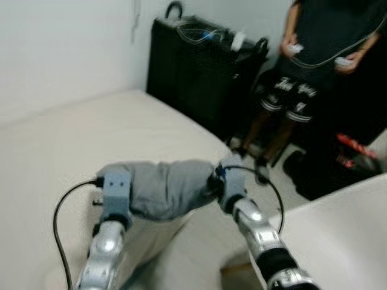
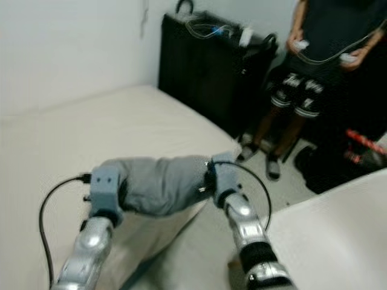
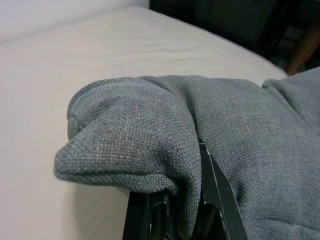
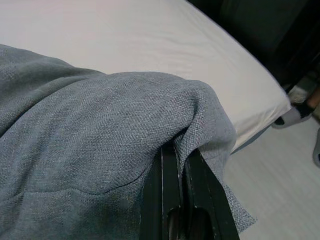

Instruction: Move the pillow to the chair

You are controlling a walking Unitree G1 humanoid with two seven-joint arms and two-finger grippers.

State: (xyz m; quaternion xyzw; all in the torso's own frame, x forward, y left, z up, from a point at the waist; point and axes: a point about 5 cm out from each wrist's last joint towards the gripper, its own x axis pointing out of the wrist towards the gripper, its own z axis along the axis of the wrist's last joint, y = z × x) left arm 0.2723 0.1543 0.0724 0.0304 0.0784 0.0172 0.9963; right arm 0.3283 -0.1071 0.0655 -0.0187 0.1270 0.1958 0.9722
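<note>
- Left gripper [image 3: 172,215] pinched one corner of grey pillow [image 1: 163,187]; right gripper [image 4: 182,200] clamped the opposite corner.
- Held slung between both, spreading the load, above the bed [image 1: 72,139].
- Chair partly evident; person [image 1: 314,54] stood near.

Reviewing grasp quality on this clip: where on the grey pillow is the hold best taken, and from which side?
At its two ends, one gripper from each side. The pillow is long, soft and sagging, held above the bed. The left gripper pinches a bunched corner and the right gripper the opposite edge, which seems sound: fabric folds give the fingers purchase, and the paired holds likely limit drooping.
</note>
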